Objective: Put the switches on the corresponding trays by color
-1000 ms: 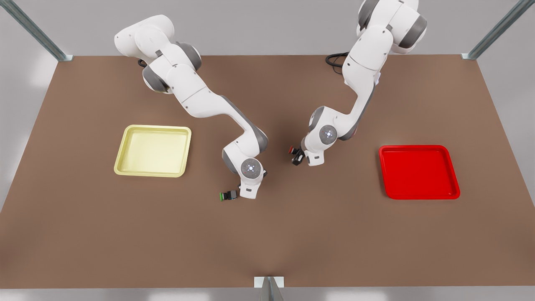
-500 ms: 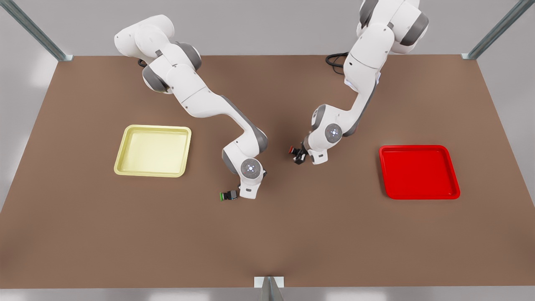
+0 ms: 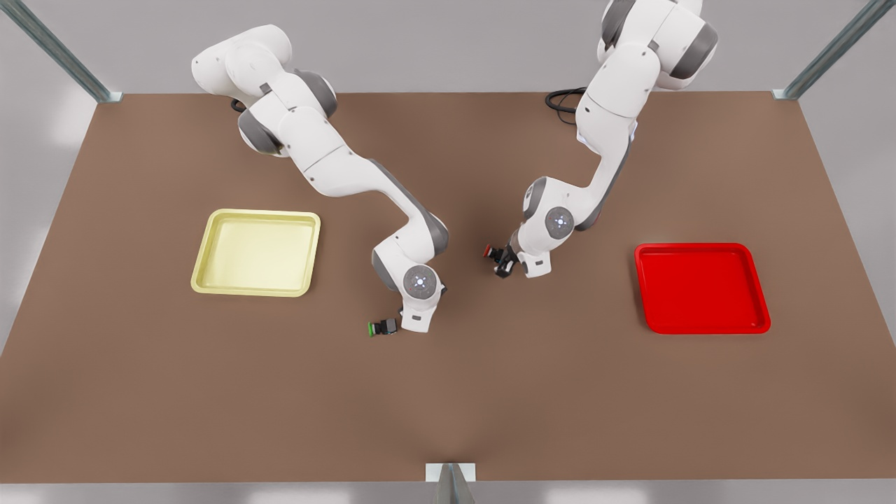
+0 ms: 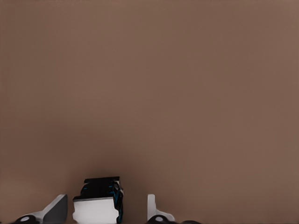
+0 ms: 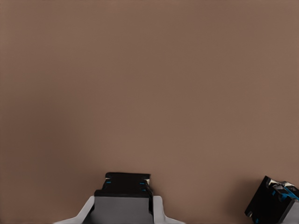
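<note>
In the left wrist view my left gripper (image 4: pixel 106 204) stands open around a dark switch (image 4: pixel 99 189), with a gap on one side. The front view shows another switch with a green cap (image 3: pixel 381 327), lying by that arm's hand at the table's middle front. My right gripper (image 5: pixel 124 201) is shut on the dark body of a switch (image 5: pixel 126 181) whose cap is hidden. Another switch (image 5: pixel 273 200) lies close beside it. In the front view a red-capped switch (image 3: pixel 492 251) sits at the right gripper (image 3: pixel 505 264). The yellow tray (image 3: pixel 257 252) and red tray (image 3: pixel 700 287) hold nothing.
A brown table (image 3: pixel 448 406) carries everything, with metal posts at its corners and front edge (image 3: pixel 450 483). A black cable (image 3: pixel 563 101) lies at the back by the base of the arm on the front view's right.
The right arm's wrist has shifted slightly toward the front view's right while the red-capped switch stayed put. The left arm and the green-capped switch have not moved.
</note>
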### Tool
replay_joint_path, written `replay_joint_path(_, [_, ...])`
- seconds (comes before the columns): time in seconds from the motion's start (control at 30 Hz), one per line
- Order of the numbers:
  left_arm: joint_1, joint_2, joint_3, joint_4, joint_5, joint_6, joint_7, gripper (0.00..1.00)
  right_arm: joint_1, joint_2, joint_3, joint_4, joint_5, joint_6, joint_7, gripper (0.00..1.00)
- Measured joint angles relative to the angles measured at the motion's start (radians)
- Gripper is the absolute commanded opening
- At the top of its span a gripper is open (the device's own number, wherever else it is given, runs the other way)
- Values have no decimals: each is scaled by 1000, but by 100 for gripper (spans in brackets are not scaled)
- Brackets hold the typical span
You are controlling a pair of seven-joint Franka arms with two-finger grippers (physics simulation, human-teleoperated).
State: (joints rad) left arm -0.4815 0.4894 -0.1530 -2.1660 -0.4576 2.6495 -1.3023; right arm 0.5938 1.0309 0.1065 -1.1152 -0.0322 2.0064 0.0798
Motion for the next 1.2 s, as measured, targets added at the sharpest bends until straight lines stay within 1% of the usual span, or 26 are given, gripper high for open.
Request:
replay_joint_path(0.03, [0,0,0,-1,4,0,9,53,0,1,-1,-1,0,7,-3,54])
replay_joint_path(0.1, [0,-1,0,-7,9,0,24,50,0,3,-1,-3,0,8,-8,54])
replay_joint_path(0.4, [-2,-12,0,-18,17,-1,24,47,-3,-8,2,-2,7,-1,-2,52])
replay_joint_path(0.47, [-2,-12,0,-18,19,-1,24,47,-18,-49,3,-13,8,-7,-3,52])
replay_joint_path(0.53, [-3,-12,-1,-17,21,-1,24,47,-79,-162,8,-166,7,10,-12,52])
replay_joint_path(0.6, [-5,-12,-2,-17,23,-1,24,46,-155,-323,11,-388,5,48,-78,52])
replay_joint_path(0.67, [-5,-12,-2,-18,25,-1,24,46,-254,-468,45,-580,-7,76,-147,52])
replay_joint_path(0.73, [-8,-14,-2,-18,27,-1,23,46,-342,-611,56,-793,-11,142,-212,52])
replay_joint_path(0.8, [-8,-17,-2,-17,31,-4,23,46,-454,-707,61,-959,-21,224,-327,52])
replay_joint_path(0.83, [-8,-20,-2,-18,33,-6,23,46,-519,-735,70,-1031,-58,289,-372,52])
replay_joint_path(0.87, [-6,-30,-2,-20,35,-9,22,46,-639,-752,138,-1092,-99,336,-405,52])
replay_joint_path(0.9, [-6,-31,-2,-20,38,-10,22,46,-776,-755,235,-1136,-157,375,-407,52])
replay_joint_path(0.93, [-6,-34,-2,-20,40,-11,21,46,-949,-755,352,-1179,-228,398,-408,52])
replay_joint_path(0.97, [-6,-43,-2,-24,43,-12,22,45,-1160,-755,504,-1231,-297,418,-407,52])
replay_joint_path(1.0, [-3,-54,-2,-26,45,-13,22,45,-1339,-752,636,-1277,-346,420,-408,52])
replay_joint_path(1.03, [-2,-57,-2,-26,47,-14,26,45,-1411,-753,682,-1314,-372,439,-407,52])
replay_joint_path(1.07, [-2,-59,-2,-26,50,-15,26,45,-1413,-755,685,-1344,-375,453,-407,52])
replay_joint_path(1.13, [0,-73,-2,-26,54,-24,31,45,-1419,-746,685,-1373,-395,474,-407,57])
replay_joint_path(1.17, [5,-80,-2,-26,57,-36,32,45,-1426,-746,685,-1379,-397,477,-407,80])
replay_joint_path(1.2, [16,-91,-2,-25,60,-48,42,45,-1430,-744,685,-1379,-397,478,-406,100])
